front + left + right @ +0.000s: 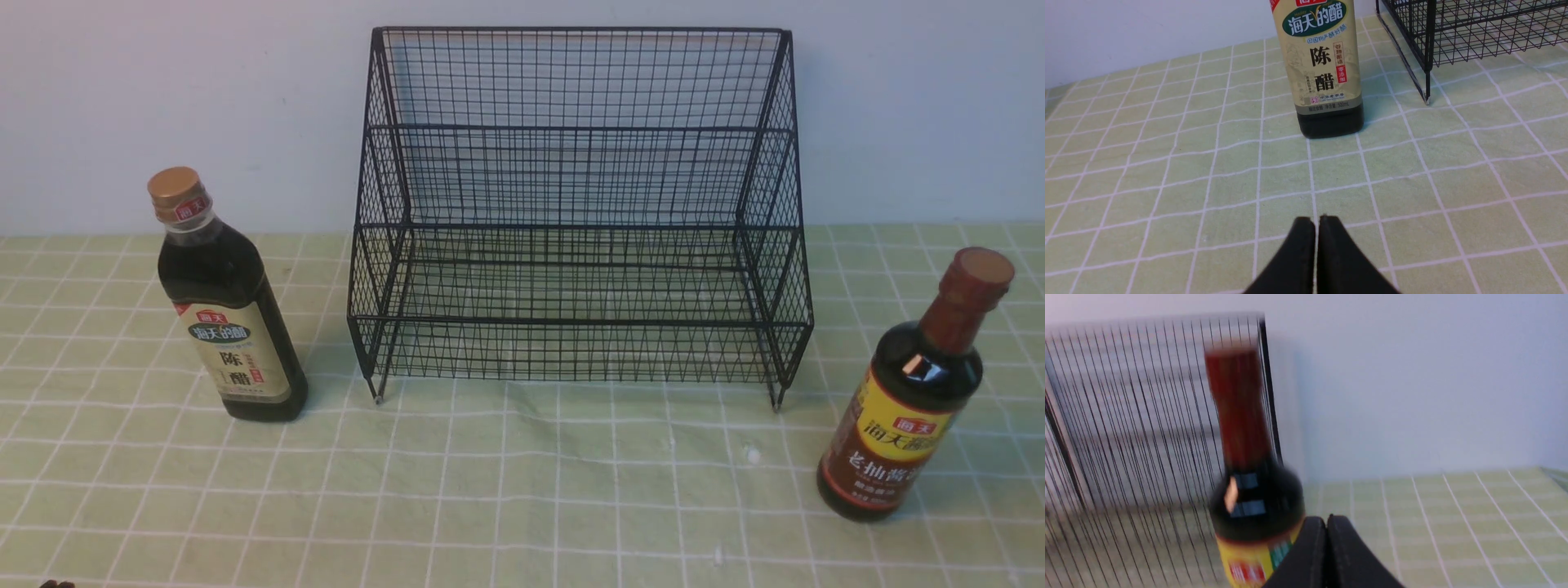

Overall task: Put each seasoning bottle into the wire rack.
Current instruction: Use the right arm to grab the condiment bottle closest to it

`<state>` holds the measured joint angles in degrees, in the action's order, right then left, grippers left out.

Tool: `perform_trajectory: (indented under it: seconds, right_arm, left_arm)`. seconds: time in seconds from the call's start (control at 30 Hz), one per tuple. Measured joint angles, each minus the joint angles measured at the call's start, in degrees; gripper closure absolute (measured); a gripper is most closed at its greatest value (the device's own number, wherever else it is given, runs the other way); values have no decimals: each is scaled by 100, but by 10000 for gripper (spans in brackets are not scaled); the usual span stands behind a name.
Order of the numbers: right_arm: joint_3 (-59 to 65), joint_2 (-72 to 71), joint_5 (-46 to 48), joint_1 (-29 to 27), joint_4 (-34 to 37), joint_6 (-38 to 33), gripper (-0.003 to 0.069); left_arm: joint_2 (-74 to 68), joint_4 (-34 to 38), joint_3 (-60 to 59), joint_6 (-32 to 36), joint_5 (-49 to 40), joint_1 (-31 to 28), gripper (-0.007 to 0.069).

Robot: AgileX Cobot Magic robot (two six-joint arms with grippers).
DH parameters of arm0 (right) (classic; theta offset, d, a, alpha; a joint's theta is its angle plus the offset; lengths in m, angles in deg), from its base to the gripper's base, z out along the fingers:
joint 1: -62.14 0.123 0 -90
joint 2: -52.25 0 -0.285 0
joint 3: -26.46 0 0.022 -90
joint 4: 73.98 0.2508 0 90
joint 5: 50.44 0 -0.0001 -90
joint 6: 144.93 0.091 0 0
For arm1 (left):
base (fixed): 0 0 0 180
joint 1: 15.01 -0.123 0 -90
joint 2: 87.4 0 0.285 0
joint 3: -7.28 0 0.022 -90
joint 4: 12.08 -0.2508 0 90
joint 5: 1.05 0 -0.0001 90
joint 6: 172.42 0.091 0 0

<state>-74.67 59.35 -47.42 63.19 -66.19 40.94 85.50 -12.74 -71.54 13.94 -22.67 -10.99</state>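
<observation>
Nearest to us in the front view, the red-necked bottle (906,400) stands upright on the green checked tabletop (522,490), off to the right of the wire rack (571,321) and clear of it. The gold-capped bottle (233,327) is upright on the other side, just left of the rack's front foot. Both tiers are bare and neither tool is in shot, so nothing has been placed yet.

Over to the left wrist view. The left tool (1316,222) sits low over the cloth with its jaws pressed together and nothing between them. It points straight at the gold-capped bottle (1323,69), with open cloth in between. The wire rack's corner post (1427,49) is near that bottle.

The right wrist view is blurry. The right tool (1326,522) is likewise clamped flat on nothing. The red-necked bottle (1251,502) is close ahead, with the rack's mesh (1265,375) behind it.

My read is that both bottles look full, so fairly heavy, rigid and smooth-walled. They are probably slippery, and tall enough to tip. The best hold is around the body at the label, below the shoulder. The narrow neck is a fallback on the red one. Either way, the jaws must spread wide first.
</observation>
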Motion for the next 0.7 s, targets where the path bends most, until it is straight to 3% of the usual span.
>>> perform_trajectory:
  seconds: [0.2,0.47,0.7]
  right_arm:
    - [0,0,-1163,0,1047,766,673]
    - [0,0,-2001,0,1255,-60,673]
    - [0,0,-2321,0,1389,-50,673]
  left_arm:
    - [0,0,0,0,0,0,631]
    - [0,0,0,0,0,0,631]
    - [0,0,0,0,0,0,631]
